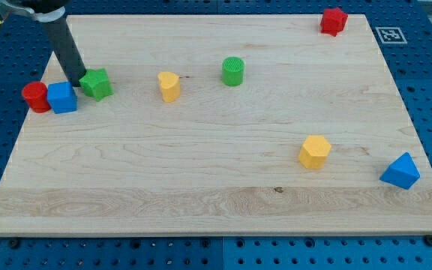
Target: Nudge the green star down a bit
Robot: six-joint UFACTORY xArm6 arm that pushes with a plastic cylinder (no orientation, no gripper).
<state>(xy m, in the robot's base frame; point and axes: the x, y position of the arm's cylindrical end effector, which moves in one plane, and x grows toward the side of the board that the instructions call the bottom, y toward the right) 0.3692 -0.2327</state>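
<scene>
The green star (96, 83) lies near the left edge of the wooden board (216, 180), in the upper part of the view. My tip (78, 80) stands right at the star's upper left side, touching it or nearly so. A blue cube (63, 97) sits just left of and below the star. A red cylinder (35, 97) touches the cube's left side.
A yellow heart-shaped block (169, 85) and a green cylinder (232, 71) lie right of the star. A red star (334, 21) sits at the top right. A yellow hexagon (314, 152) and a blue triangular block (401, 172) lie at the lower right.
</scene>
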